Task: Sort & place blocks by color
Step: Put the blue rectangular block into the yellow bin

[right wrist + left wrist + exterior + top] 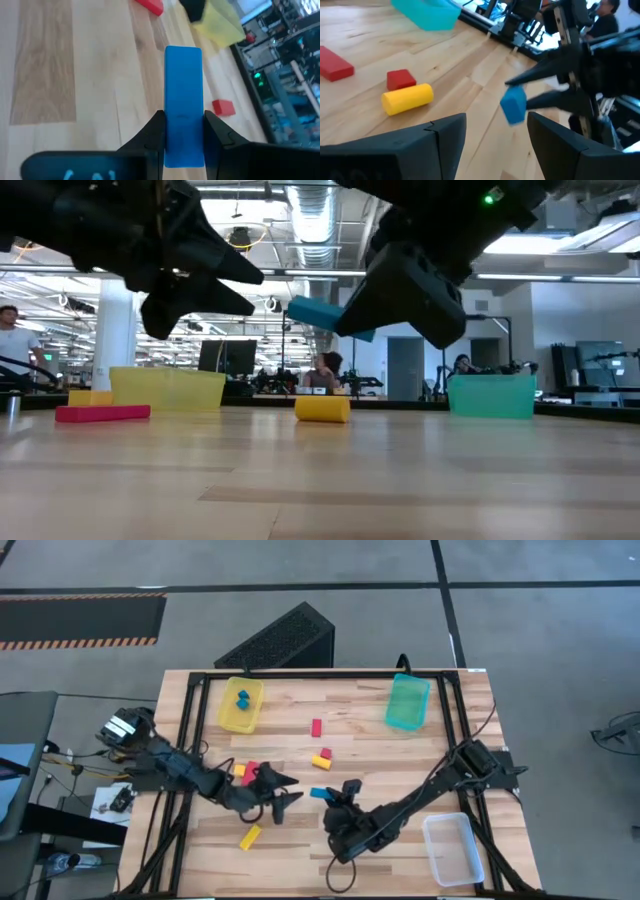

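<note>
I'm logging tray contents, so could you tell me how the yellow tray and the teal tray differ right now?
The yellow tray sits toward the table's far left and holds two blue blocks. The teal tray sits toward the far right, and no blocks show in it. Both are small, open-topped trays near the table's far edge.

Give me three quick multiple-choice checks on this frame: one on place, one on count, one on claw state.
1. Where is the long blue block?
A. In the teal tray
B. Between the right claw's fingers
C. Flat on the table

2. How many blue blocks lie in the yellow tray?
A. None
B. Two
C. Five

3. The left claw is:
A. Open, holding nothing
B. Shut on a red block
C. Out of view

Answers: B, the right claw pinches it; B, two show in the high view; A, its fingers are spread, nothing between.
</note>
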You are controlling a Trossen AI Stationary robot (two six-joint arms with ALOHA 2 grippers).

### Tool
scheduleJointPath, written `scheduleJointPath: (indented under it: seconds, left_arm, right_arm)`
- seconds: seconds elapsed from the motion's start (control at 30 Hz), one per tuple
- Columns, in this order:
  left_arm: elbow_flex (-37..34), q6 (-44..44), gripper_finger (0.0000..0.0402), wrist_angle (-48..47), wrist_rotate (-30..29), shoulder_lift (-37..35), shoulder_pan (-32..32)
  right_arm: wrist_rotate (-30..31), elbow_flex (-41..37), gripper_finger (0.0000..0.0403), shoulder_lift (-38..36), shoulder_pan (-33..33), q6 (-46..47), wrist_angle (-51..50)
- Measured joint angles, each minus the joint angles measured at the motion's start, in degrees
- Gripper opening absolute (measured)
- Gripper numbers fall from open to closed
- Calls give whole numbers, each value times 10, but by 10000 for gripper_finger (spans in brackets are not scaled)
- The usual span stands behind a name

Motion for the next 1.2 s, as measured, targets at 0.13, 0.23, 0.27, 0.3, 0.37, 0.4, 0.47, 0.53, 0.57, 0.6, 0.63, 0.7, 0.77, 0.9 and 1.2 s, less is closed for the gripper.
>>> scheduleJointPath:
  seconds: [0.13, 0.23, 0.27, 0.3, 0.37, 0.4, 0.47, 0.53, 0.57, 0.6, 0.63, 0.7, 0.77, 0.9, 1.2]
  left_arm:
    - [0, 9, 200, 39, 55, 0, 29]
    - [0, 10, 200, 52, 106, 0, 47]
    - [0, 6, 200, 52, 122, 0, 50]
    - [0, 5, 200, 53, 135, 0, 52]
    - [0, 2, 200, 53, 144, 0, 53]
    - [0, 2, 198, 53, 144, 0, 53]
    - [0, 2, 188, 53, 137, 0, 53]
    - [0, 10, 169, 54, 132, 0, 53]
    - [0, 17, 156, 55, 131, 0, 53]
    - [0, 25, 140, 56, 130, 0, 53]
    - [0, 30, 123, 57, 130, 0, 53]
    - [1, 38, 83, 59, 132, 0, 52]
    - [1, 39, 42, 64, 131, 0, 52]
    - [0, 71, 26, 52, 119, 0, 53]
    - [-1, 82, 28, -277, 6, -183, 109]
  right_arm:
    - [8, 8, 85, 0, -9, -59, 28]
    - [9, 25, 85, 0, -15, -85, 32]
    - [9, 29, 85, 0, -17, -88, 32]
    - [9, 32, 85, 0, -19, -91, 31]
    - [13, 42, 85, 0, -19, -101, 30]
    - [16, 46, 85, 0, -19, -108, 32]
    - [18, 50, 85, -1, -18, -123, 37]
    - [19, 51, 85, -1, -18, -130, 37]
    - [18, 51, 85, -1, -17, -133, 38]
    - [18, 51, 85, -1, -15, -136, 39]
    - [19, 51, 85, -1, -14, -140, 39]
    - [17, 51, 85, -1, -13, -148, 40]
    - [18, 51, 87, -1, -13, -149, 37]
    - [11, 51, 152, -1, -21, -111, 40]
    - [4, 52, 321, -37, -59, 5, -148]
